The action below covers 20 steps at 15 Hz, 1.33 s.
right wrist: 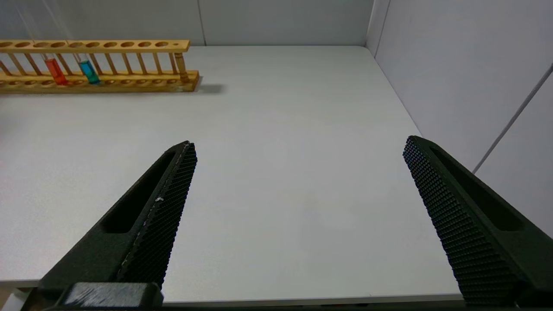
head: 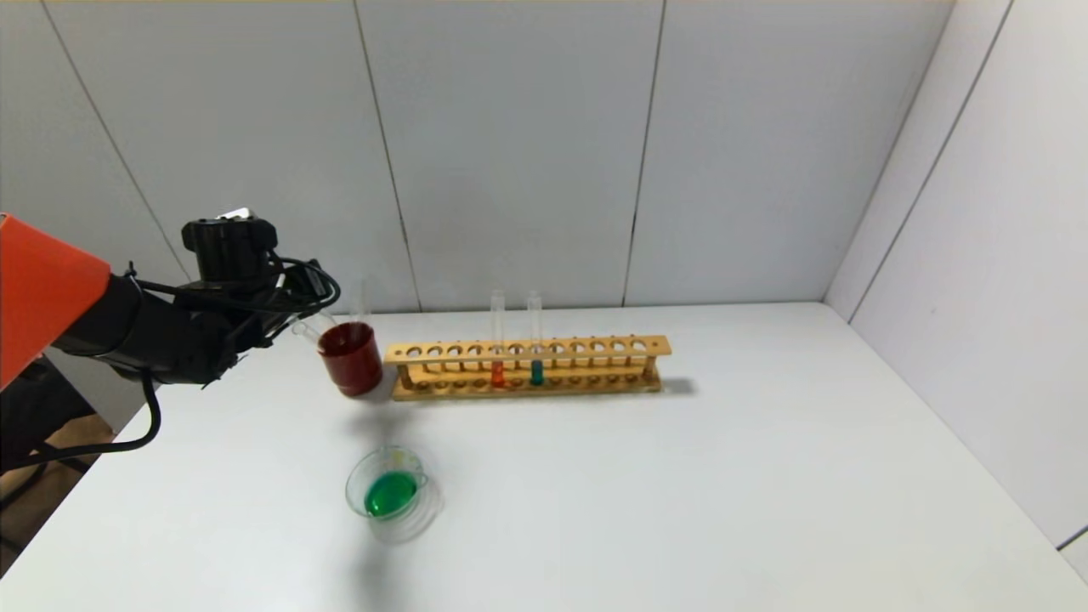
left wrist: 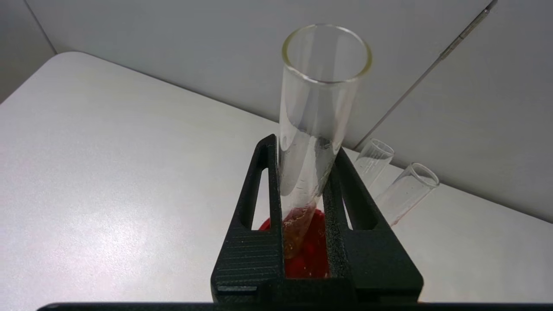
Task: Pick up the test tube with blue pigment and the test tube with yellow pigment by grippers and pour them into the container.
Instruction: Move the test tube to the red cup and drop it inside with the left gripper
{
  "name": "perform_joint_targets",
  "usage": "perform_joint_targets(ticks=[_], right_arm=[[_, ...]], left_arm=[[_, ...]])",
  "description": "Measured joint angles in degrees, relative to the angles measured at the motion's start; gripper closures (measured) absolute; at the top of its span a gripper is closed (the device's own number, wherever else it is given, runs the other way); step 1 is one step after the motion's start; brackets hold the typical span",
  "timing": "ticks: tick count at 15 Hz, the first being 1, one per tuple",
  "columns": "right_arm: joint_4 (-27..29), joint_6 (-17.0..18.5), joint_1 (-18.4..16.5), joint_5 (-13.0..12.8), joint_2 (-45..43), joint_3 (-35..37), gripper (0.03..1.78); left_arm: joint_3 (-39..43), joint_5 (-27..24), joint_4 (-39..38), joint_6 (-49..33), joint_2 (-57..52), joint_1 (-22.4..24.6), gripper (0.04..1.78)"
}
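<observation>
So my left gripper (left wrist: 304,207) is clamped on a tube (left wrist: 317,125), fingers (left wrist: 259,242) snug against the glass on both sides. It's tilted, with the low end dipping into the red cup (head: 350,358). There's only a yellowish-amber film left at the tip, so I'd call this the yellow tube, pretty much drained. From the head view my left arm sits at the table's left edge, right beside the cup, and another clear tube (head: 365,299) seems to be standing up in that cup too, though I can't tell what tint it had.

The dish (head: 393,493) is nearer to me than the cup, well apart from it, with a green puddle in the bottom.

The rack (head: 527,367) stands just to the right of the cup, practically touching it. Two tubes are upright in it side by side: an orange-red one (head: 498,372) and a teal one (head: 536,371).

My right gripper (right wrist: 298,216) is spread wide with nothing between the fingers, hanging over the near right part of the table (right wrist: 281,129), far from the rack.
</observation>
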State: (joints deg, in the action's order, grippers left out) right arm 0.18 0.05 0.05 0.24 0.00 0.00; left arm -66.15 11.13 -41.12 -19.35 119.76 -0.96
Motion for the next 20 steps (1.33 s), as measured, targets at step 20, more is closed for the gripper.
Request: perform_joint_targets(ticks=[20], right_arm=[[0.00,-0.02,0.02,0.00,0.00,0.00,0.06]], left_arm=[[0.20,0.20,-2.93,0.33,3.06,-0.77,1.35]])
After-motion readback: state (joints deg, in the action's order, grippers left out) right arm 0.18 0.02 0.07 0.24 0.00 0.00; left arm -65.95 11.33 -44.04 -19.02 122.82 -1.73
